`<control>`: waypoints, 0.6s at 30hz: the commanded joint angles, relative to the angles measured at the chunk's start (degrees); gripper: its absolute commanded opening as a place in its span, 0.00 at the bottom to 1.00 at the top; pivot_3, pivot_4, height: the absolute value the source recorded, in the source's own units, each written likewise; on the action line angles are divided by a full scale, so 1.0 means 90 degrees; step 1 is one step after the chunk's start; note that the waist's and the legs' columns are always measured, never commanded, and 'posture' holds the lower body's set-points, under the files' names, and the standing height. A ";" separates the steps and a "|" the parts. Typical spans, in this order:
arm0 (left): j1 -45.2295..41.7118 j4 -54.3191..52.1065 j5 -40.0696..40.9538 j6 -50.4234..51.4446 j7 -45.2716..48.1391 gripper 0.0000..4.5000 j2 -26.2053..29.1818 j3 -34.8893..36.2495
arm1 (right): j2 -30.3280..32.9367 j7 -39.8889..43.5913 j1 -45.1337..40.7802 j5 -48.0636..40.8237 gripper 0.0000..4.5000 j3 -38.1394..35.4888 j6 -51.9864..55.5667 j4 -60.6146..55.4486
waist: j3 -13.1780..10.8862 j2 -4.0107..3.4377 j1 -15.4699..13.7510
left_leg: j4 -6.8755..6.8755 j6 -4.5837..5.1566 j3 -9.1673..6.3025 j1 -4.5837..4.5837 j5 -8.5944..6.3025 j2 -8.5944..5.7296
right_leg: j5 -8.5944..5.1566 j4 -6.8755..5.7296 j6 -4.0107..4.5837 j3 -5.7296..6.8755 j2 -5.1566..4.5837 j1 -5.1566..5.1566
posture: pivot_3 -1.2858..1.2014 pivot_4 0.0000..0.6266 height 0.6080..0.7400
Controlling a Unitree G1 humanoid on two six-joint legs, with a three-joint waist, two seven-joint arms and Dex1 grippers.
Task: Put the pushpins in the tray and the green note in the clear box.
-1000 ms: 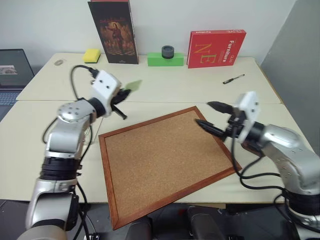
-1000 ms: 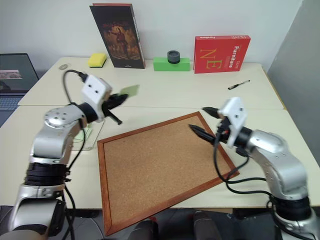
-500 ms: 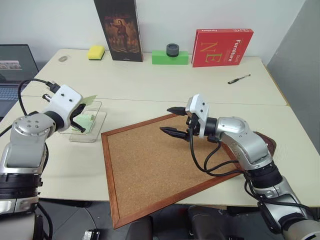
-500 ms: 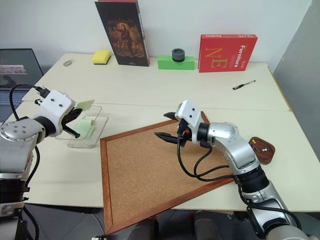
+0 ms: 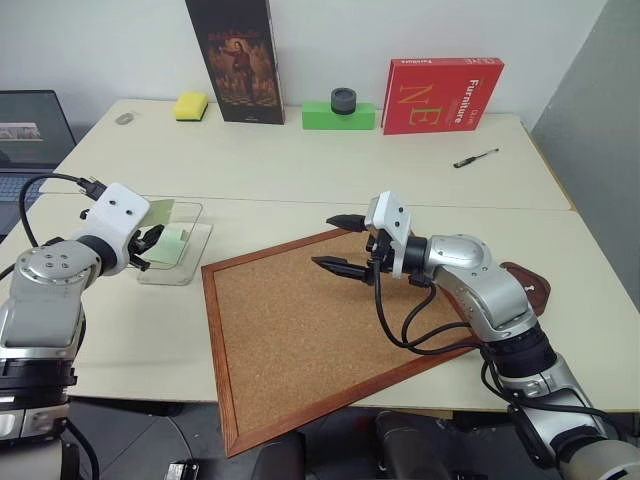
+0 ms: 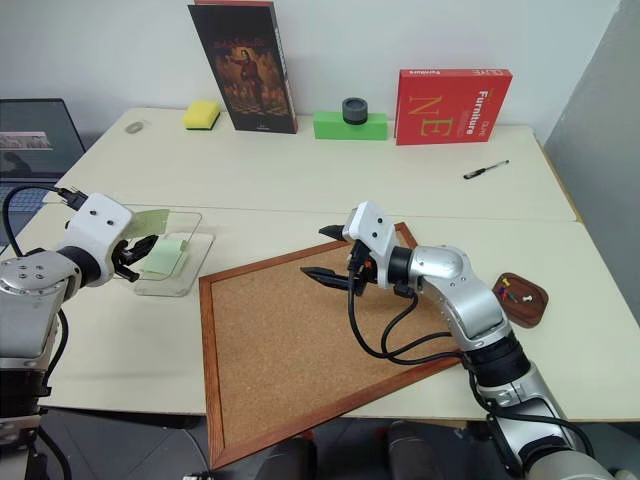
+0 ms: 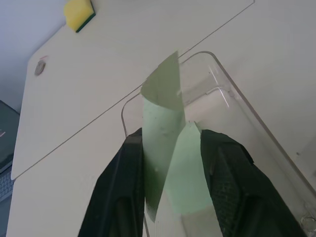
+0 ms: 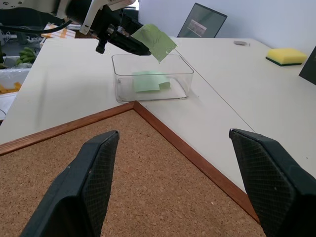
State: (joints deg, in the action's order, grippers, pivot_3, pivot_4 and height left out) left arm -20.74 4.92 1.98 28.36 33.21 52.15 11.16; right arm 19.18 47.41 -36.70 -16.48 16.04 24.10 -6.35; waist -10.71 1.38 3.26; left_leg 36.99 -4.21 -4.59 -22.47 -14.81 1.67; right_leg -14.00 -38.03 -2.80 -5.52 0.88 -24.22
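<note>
Head view: left gripper point(image 5: 150, 240) over the clear box point(image 5: 195, 228), green note point(image 5: 158, 212) at its tips, grip unclear. Tray point(image 6: 523, 299) with pushpins point(image 6: 507, 290) behind the right arm. Left wrist: fingers point(image 7: 126, 187) parted, note between, touching one. Right wrist: right gripper point(image 8: 180, 173) wide open above corkboard point(image 8: 123, 187), second green slip point(image 8: 148, 80) in box.

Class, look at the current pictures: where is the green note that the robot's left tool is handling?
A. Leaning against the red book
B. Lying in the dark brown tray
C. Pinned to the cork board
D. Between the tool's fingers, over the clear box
D. In the left wrist view the green note stands between the left tool's two black fingers, directly above the clear box, which already has another green slip lying on its floor.
</note>
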 commanded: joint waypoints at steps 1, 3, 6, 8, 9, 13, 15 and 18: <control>-0.0002 -0.0189 0.0133 0.0136 0.0028 0.60 0.0067 0.0275 | -0.0035 0.0051 -0.0036 0.0019 0.84 -0.0014 -0.0038 -0.0123 | 0.0000 0.0000 0.0000 | 0.0000 0.0000 0.0000 0.0000 0.0000 0.0000 | 0.0000 0.0000 0.0000 0.0000 0.0000 0.0000 | 0.52 0.24 1.00; 0.0016 -0.0216 0.0212 0.0247 0.0014 0.69 0.0024 0.0324 | -0.0027 0.0063 -0.0039 0.0018 0.84 -0.0021 -0.0037 -0.0110 | 0.0000 0.0000 0.0000 | 0.0001 0.0000 0.0001 0.0000 0.0000 0.0000 | 0.0000 0.0000 0.0000 0.0000 0.0000 0.0000 | 0.52 0.24 1.00; 0.0147 -0.0224 0.0230 0.0299 0.0107 0.81 0.0078 0.0239 | -0.0025 0.0062 -0.0047 0.0018 0.84 -0.0031 -0.0031 -0.0105 | 0.0000 0.0000 0.0002 | 0.0001 0.0000 0.0001 0.0001 0.0000 0.0000 | 0.0000 -0.0001 0.0000 0.0000 0.0000 0.0000 | 0.52 0.24 1.00; 0.0255 -0.0234 0.0137 0.0224 0.0230 0.91 0.0187 0.0045 | -0.0030 0.0056 -0.0058 0.0012 0.84 -0.0036 -0.0014 -0.0119 | 0.0000 0.0000 0.0006 | 0.0000 0.0000 0.0001 0.0001 0.0000 0.0000 | 0.0000 -0.0002 0.0000 0.0000 0.0000 0.0000 | 0.52 0.24 1.00; 0.0290 -0.0248 0.0098 0.0194 0.0285 0.95 0.0218 -0.0035 | -0.0037 0.0049 -0.0061 0.0007 0.84 -0.0037 -0.0003 -0.0132 | 0.0000 0.0000 0.0006 | 0.0000 0.0000 0.0001 0.0002 0.0000 0.0000 | 0.0000 -0.0002 0.0000 -0.0001 0.0000 0.0000 | 0.52 0.24 1.00; 0.0261 -0.0295 0.0141 0.0256 0.0396 1.00 0.0144 -0.0126 | -0.0078 -0.0015 -0.0049 -0.0007 0.84 -0.0061 0.0025 -0.0175 | 0.0000 0.0000 -0.0002 | 0.0001 0.0000 0.0000 0.0001 0.0000 0.0000 | 0.0000 -0.0002 0.0000 0.0001 0.0000 0.0000 | 0.52 0.24 1.00; 0.0263 -0.0254 0.0066 0.0303 0.0394 1.00 0.0164 -0.0193 | -0.0087 -0.0035 -0.0040 -0.0001 0.84 -0.0069 0.0031 -0.0186 | 0.0000 0.0000 0.0001 | 0.0002 0.0000 0.0002 0.0001 0.0000 0.0000 | 0.0000 -0.0002 0.0000 -0.0001 0.0000 0.0001 | 0.52 0.24 1.00; 0.0206 -0.0126 -0.0011 0.0239 0.0351 1.00 0.0143 -0.0212 | -0.0095 -0.0068 -0.0016 0.0002 0.84 -0.0076 0.0037 -0.0211 | 0.0000 0.0000 0.0001 | 0.0002 0.0000 0.0002 0.0004 0.0000 0.0000 | 0.0000 -0.0004 0.0000 -0.0001 0.0000 0.0001 | 0.52 0.24 1.00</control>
State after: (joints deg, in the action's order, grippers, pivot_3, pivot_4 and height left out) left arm -18.26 4.27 2.83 30.83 36.67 52.63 9.60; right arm 18.77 47.19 -36.70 -16.44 16.04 24.43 -6.36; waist -10.71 1.38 3.27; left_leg 37.01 -4.21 -4.57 -22.42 -14.81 1.67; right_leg -14.00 -38.08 -2.80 -5.53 0.88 -24.21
